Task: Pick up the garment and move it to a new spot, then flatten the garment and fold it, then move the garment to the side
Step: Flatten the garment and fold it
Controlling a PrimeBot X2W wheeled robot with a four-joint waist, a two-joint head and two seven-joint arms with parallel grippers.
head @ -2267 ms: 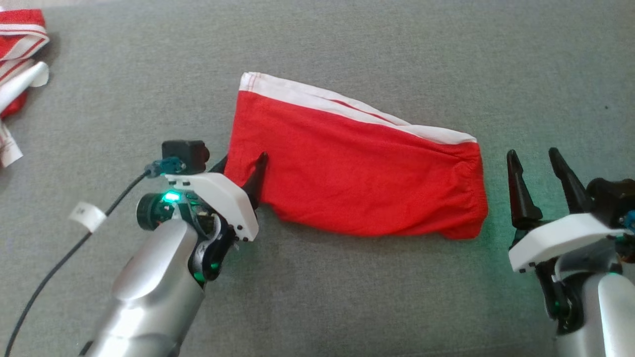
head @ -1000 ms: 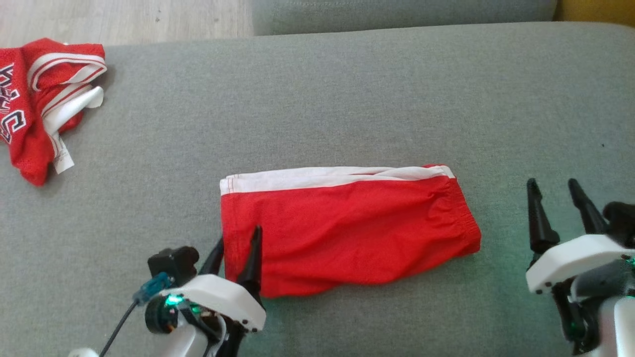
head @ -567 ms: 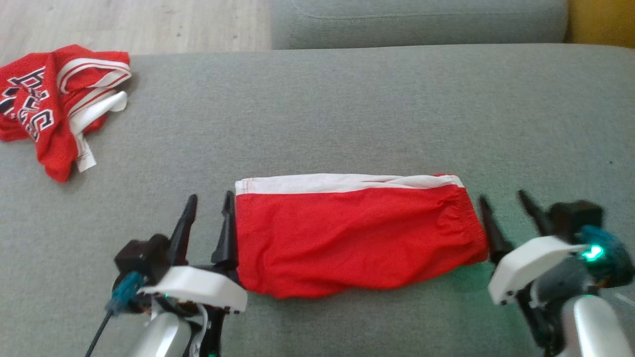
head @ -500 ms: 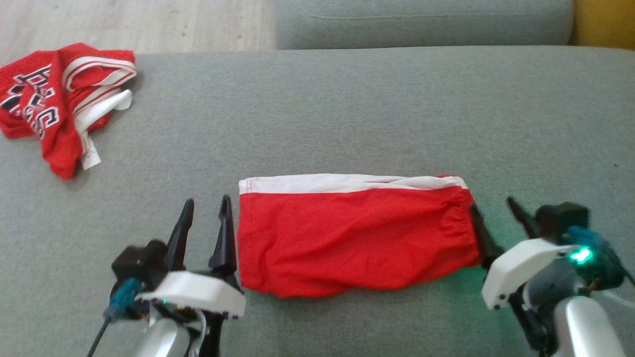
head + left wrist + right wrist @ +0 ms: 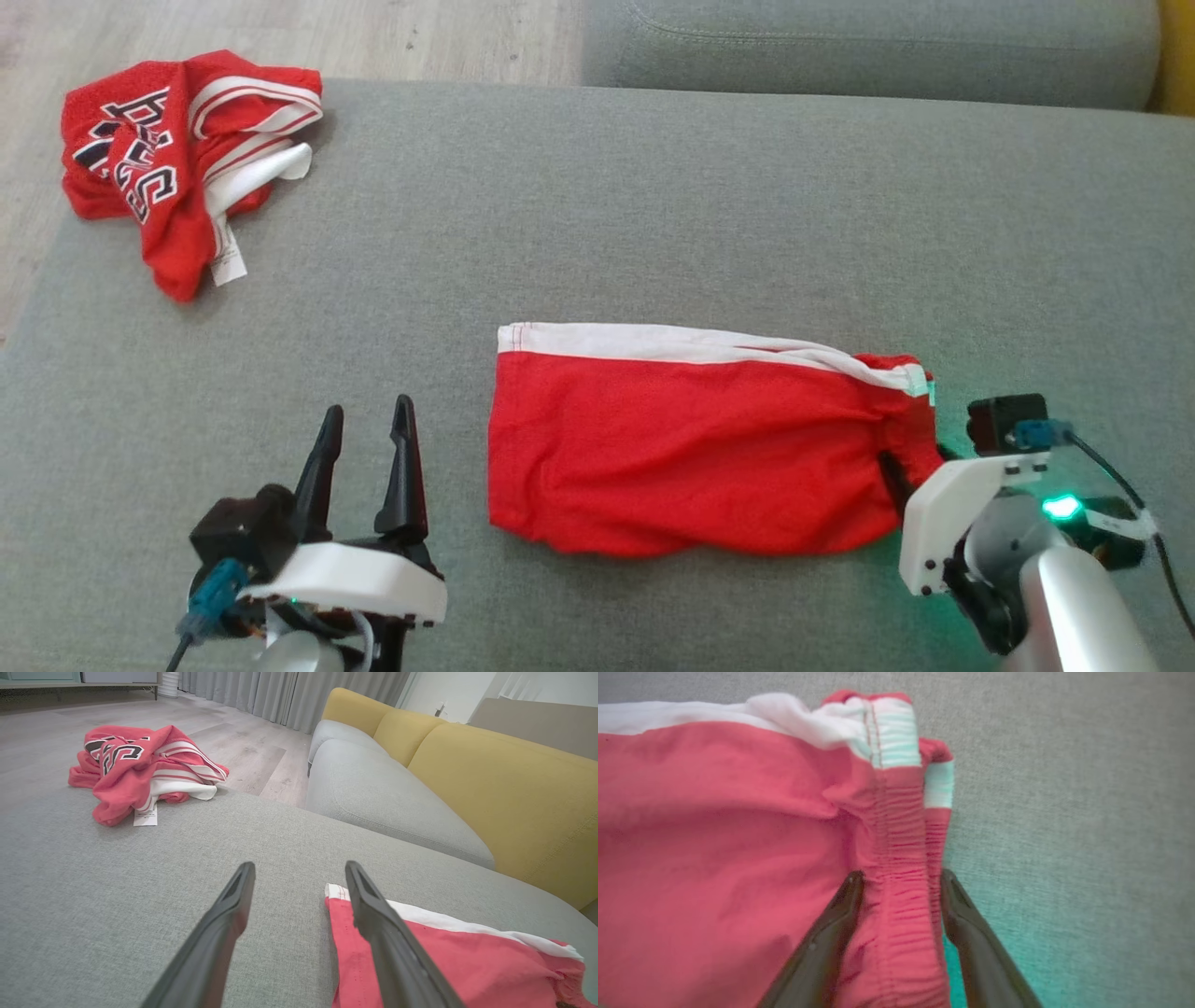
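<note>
The red shorts [image 5: 691, 457] lay flat on the grey sofa cushion [image 5: 653, 205]. They were doubled over lengthwise, with the white side stripe along their far edge and the gathered waistband [image 5: 896, 826] at their right end. That neat shape suggested the lengthwise fold was done and folding them shorter, end to end, still remained.

At that right end the right gripper [image 5: 901, 876] had its fingers standing apart, one on each side of the waistband. They pressed down around the elastic but had not pinched it. It was probably placed there to take the waistband end and bring it over toward the left end for the next fold.

Just off the shorts' left edge the left gripper [image 5: 367, 408] hovered with fingers spread and nothing in them, clear of the cloth. A crumpled red jersey [image 5: 177, 159] sat well beyond the shorts' far left corner.
</note>
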